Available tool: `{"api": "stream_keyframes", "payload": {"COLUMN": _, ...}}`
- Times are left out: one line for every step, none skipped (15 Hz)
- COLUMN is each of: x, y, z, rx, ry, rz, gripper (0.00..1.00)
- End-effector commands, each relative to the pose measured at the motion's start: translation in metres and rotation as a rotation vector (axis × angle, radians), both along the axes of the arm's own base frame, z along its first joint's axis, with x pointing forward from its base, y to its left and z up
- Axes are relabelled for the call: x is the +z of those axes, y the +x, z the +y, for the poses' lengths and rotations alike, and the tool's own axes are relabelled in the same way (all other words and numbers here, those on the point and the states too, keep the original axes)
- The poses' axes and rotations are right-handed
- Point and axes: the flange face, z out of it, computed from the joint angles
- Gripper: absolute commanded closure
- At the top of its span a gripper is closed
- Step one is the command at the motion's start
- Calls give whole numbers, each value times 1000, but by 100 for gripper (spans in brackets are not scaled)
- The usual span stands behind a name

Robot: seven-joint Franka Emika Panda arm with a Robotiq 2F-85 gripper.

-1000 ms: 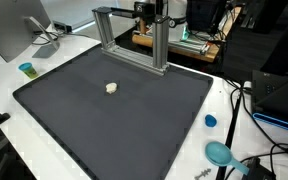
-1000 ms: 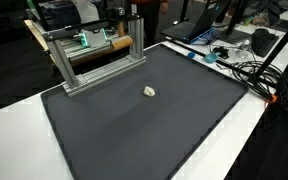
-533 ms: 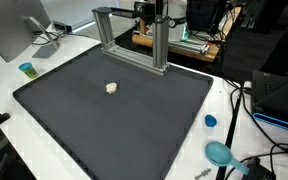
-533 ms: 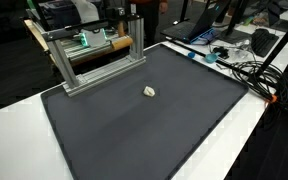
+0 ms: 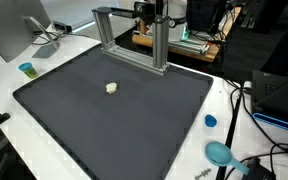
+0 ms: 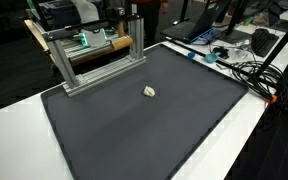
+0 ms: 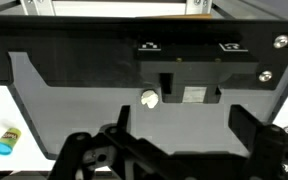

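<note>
A small white lump [image 5: 111, 88] [image 6: 150, 92] lies alone near the middle of the black mat [image 5: 114, 125] [image 6: 134, 135]. The wrist view looks down on it from well above; there the lump [image 7: 150, 98] lies above and a little left of the gap between the fingers. My gripper [image 7: 182, 126] shows only in this view, at the bottom edge, with its two dark fingers [image 7: 246, 122] wide apart and nothing between them. The arm's base but not the gripper shows in the exterior views.
An aluminium frame [image 5: 160, 45] [image 6: 104, 74] stands at the mat's back edge. On the white table around the mat are a small yellow tub with a teal lid [image 5: 27, 69] [image 7: 4, 141], a blue cap [image 5: 210, 121], a teal scoop [image 5: 219, 153], a monitor [image 5: 14, 30] and cables [image 6: 246, 70].
</note>
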Motion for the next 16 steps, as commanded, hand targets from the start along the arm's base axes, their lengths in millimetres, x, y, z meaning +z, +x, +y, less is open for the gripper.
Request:
{"api": "stream_keyframes", "payload": {"x": 0, "y": 0, "z": 0, "rx": 0, "ry": 0, "rz": 1, "gripper": 0}}
{"api": "stream_keyframes", "payload": {"x": 0, "y": 0, "z": 0, "rx": 0, "ry": 0, "rz": 1, "gripper": 0}}
{"api": "stream_keyframes", "payload": {"x": 0, "y": 0, "z": 0, "rx": 0, "ry": 0, "rz": 1, "gripper": 0}}
{"api": "stream_keyframes", "payload": {"x": 0, "y": 0, "z": 0, "rx": 0, "ry": 0, "rz": 1, "gripper": 0}}
{"api": "stream_keyframes", "payload": {"x": 0, "y": 0, "z": 0, "rx": 0, "ry": 0, "rz": 1, "gripper": 0}}
{"api": "stream_keyframes", "payload": {"x": 2, "y": -1, "z": 1, "rx": 2, "ry": -10, "rz": 1, "gripper": 0}}
{"api": "stream_keyframes", "payload": {"x": 3, "y": -2, "z": 3, "rx": 2, "ry": -16, "rz": 0, "gripper": 0}}
{"api": "stream_keyframes", "payload": {"x": 3, "y": -2, "z": 5, "rx": 5, "ry": -17, "rz": 3, "gripper": 0}}
{"api": "stream_keyframes", "payload": {"x": 3, "y": -3, "z": 7, "rx": 2, "ry": -15, "rz": 6, "gripper": 0}}
{"api": "stream_keyframes", "payload": {"x": 2, "y": -3, "z": 11, "rx": 4, "ry": -12, "rz": 12, "gripper": 0}}
{"api": "stream_keyframes", "payload": {"x": 1, "y": -2, "z": 14, "rx": 8, "ry": -10, "rz": 17, "gripper": 0}}
{"api": "stream_keyframes", "payload": {"x": -1, "y": -2, "z": 15, "rx": 0, "ry": -12, "rz": 27, "gripper": 0}}
{"api": "stream_keyframes", "payload": {"x": -3, "y": -3, "z": 15, "rx": -8, "ry": -11, "rz": 36, "gripper": 0}}
{"api": "stream_keyframes", "payload": {"x": -5, "y": -3, "z": 14, "rx": -22, "ry": -19, "rz": 49, "gripper": 0}}
{"api": "stream_keyframes", "payload": {"x": -7, "y": -5, "z": 12, "rx": -26, "ry": -9, "rz": 69, "gripper": 0}}
{"api": "stream_keyframes", "payload": {"x": -8, "y": -7, "z": 11, "rx": -27, "ry": -1, "rz": 80, "gripper": 0}}
